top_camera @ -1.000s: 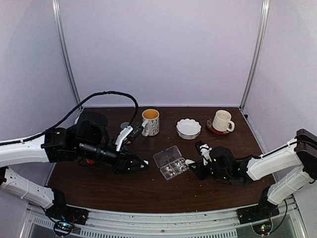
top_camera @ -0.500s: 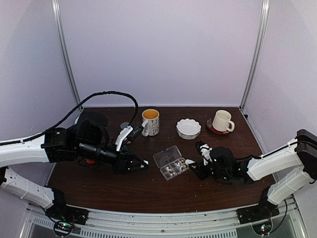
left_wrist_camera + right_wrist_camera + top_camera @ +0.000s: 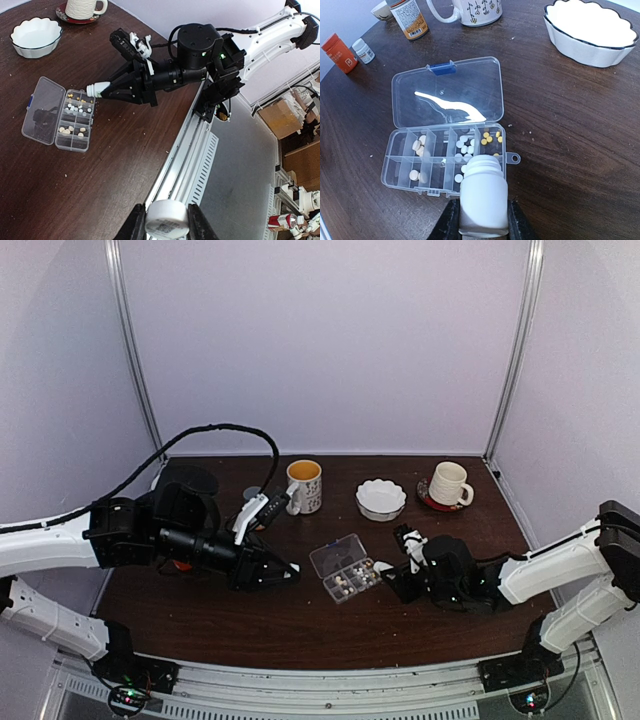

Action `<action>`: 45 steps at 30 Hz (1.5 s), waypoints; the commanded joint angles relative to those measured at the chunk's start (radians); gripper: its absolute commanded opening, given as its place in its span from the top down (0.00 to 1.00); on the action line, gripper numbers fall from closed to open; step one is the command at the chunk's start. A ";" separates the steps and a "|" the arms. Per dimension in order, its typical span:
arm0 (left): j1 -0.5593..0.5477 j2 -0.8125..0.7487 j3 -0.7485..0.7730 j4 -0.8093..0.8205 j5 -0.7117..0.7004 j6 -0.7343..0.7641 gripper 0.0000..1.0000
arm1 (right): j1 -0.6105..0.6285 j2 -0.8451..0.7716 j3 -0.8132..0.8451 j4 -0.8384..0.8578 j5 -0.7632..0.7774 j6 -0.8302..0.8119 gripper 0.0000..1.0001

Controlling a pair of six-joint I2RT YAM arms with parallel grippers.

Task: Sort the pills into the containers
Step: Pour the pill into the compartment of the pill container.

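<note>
The containers are the compartments of a clear pill box lying mid-table, also seen in the top view, with its lid folded open. White, tan and yellow pills lie in several compartments. My right gripper is shut on an uncapped white bottle. The bottle is tipped with its mouth over the box's near right corner. Left of the box, my left gripper hangs high above the table. It is shut on a white bottle cap.
A flowered mug, a white scalloped bowl and a white mug on a red saucer stand behind the box. An orange bottle, a small white bottle and a brown-labelled bottle stand at far left. A metal rail edges the table.
</note>
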 commanded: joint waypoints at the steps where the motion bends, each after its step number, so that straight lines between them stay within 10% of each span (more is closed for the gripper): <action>1: 0.006 0.004 0.029 0.045 0.018 -0.005 1.00 | 0.006 -0.017 -0.017 0.060 0.015 0.015 1.00; 45: 0.006 0.007 0.033 0.043 0.021 -0.005 1.00 | 0.008 0.003 0.036 -0.062 0.038 0.011 1.00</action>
